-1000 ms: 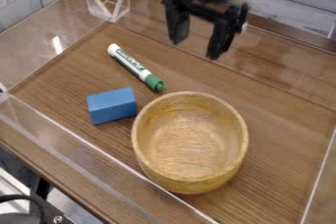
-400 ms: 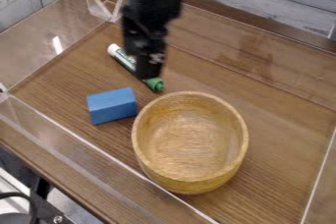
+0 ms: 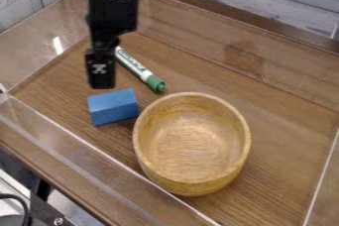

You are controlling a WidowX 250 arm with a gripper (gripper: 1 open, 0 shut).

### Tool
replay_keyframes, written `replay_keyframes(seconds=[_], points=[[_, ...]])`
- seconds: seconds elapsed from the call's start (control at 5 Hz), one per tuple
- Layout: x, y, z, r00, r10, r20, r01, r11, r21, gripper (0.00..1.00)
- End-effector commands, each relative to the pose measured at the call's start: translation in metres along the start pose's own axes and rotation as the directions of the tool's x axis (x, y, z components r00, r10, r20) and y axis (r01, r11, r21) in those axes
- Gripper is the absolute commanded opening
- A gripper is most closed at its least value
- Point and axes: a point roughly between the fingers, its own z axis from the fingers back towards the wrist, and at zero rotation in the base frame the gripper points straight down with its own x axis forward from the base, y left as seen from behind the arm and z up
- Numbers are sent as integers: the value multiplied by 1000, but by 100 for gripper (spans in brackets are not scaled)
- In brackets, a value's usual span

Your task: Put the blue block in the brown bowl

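Blue block [image 3: 114, 104] on table beside brown bowl [image 3: 193, 142] — claw [image 3: 99, 74] above block, spread wide, empty.

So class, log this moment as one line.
hand: open, above blue block | blue block: on table, not held | brown bowl: empty | marker: beside hand
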Motion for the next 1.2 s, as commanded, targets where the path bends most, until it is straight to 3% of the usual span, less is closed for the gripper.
replay_keyframes(seconds=[0.0, 1.0], points=[[-6, 4, 4, 1000, 0, 23, -1, 998, 59, 100], [-6, 8, -38, 998, 27, 56, -31, 997, 72, 100]])
